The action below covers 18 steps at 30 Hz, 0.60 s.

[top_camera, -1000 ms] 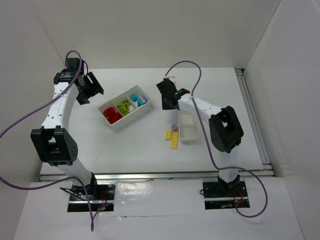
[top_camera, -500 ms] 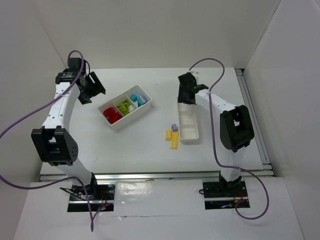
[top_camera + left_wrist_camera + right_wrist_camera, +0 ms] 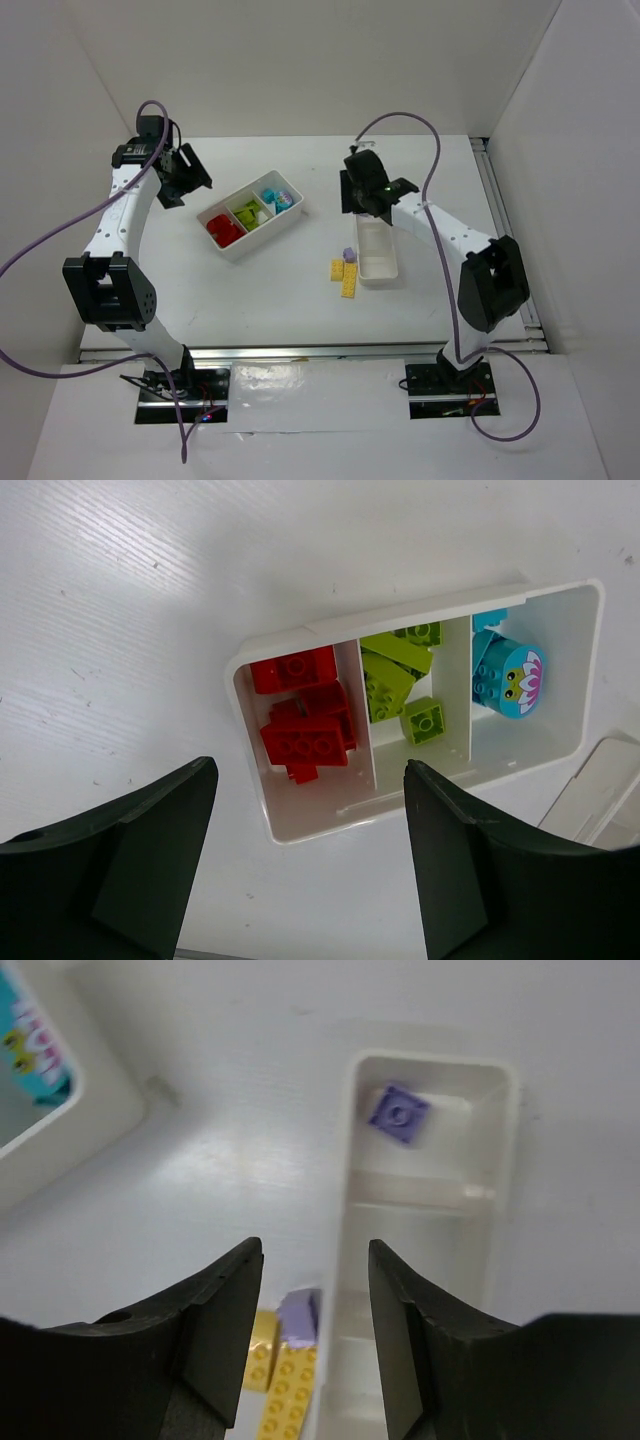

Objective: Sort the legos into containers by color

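Observation:
The wide white tray (image 3: 232,245) holds red bricks (image 3: 305,725), lime green bricks (image 3: 392,675) and teal pieces (image 3: 508,672), one colour per compartment. The narrow tray (image 3: 380,262) holds one lilac brick (image 3: 399,1115) at its far end. Two yellow bricks (image 3: 345,276) and a lilac brick (image 3: 349,254) lie on the table left of the narrow tray; they also show in the right wrist view, yellow (image 3: 285,1390) and lilac (image 3: 299,1315). My right gripper (image 3: 312,1250) is open and empty above the narrow tray's left rim. My left gripper (image 3: 310,768) is open and empty above the wide tray's near-left end.
White walls close in the table on the left, back and right. A metal rail (image 3: 505,240) runs along the table's right edge. A corner of the narrow tray (image 3: 600,795) shows in the left wrist view.
My right gripper swung right over the narrow tray's far end, then came back a little left and nearer. The left arm has barely moved.

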Motion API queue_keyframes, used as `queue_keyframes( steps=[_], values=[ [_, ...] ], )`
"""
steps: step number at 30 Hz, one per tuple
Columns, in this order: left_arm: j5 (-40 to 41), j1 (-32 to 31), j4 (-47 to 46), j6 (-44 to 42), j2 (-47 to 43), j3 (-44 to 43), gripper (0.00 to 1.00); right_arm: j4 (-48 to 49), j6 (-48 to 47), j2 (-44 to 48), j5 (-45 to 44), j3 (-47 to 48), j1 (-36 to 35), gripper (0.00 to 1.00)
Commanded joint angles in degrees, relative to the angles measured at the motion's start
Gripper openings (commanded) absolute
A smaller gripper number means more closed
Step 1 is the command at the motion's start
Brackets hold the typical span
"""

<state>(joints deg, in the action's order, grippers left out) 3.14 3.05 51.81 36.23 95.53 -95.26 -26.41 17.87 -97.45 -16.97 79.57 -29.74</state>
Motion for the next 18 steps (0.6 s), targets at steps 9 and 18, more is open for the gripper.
queue_keyframes(
  steps=[9, 18],
  values=[
    [0.55, -1.20, -1.01, 0.33, 0.28, -1.94, 0.85, -3.56, -2.85, -7.05, 10.83, -2.31, -7.44, 0.62],
    [0.55, -1.20, -1.01, 0.33, 0.80, -2.47, 0.85, -6.54, -0.82, -7.84, 3.44, -3.63, -6.30, 0.68]
  ],
)
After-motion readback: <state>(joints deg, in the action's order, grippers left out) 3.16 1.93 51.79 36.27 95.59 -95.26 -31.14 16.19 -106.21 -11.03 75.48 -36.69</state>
